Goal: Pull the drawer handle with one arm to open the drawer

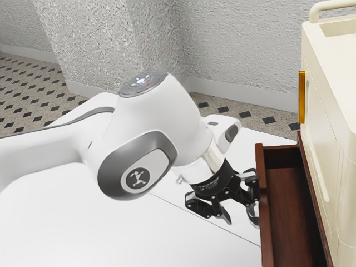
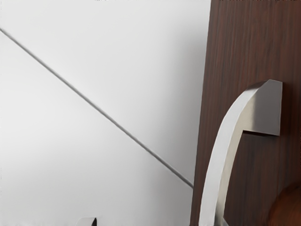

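Note:
The black gripper (image 1: 240, 218) is beside the drawer front (image 1: 264, 206) in the exterior view, its two fingers apart and pointing down. One finger is close against the drawer front, the other out over the white surface. The dark brown drawer (image 1: 289, 206) stands pulled out, its inside showing. In the wrist view the curved silver handle (image 2: 221, 155) is fixed to the brown drawer front (image 2: 254, 42), its lower part cut off by the picture's edge. Whether a finger touches the handle is hard to tell.
A cream cabinet (image 1: 339, 128) with a gold handle (image 1: 301, 97) rises behind the drawer at the exterior view's right. The white surface (image 1: 139, 233) with a thin dark seam lies under the arm. Grey textured walls (image 1: 239, 44) stand behind.

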Available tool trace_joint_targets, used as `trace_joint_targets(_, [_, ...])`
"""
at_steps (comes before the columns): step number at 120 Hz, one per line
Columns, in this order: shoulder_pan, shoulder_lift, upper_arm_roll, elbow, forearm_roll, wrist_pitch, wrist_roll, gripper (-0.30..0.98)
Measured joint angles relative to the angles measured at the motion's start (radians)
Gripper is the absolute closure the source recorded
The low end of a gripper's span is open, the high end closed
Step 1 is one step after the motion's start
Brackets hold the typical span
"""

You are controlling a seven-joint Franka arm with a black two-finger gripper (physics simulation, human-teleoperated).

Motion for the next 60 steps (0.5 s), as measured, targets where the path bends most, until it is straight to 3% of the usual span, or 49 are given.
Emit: trace_joint_targets(60, [0.011,-0.083,0.003,-0.079,0.013,0.0,-0.028,0.43])
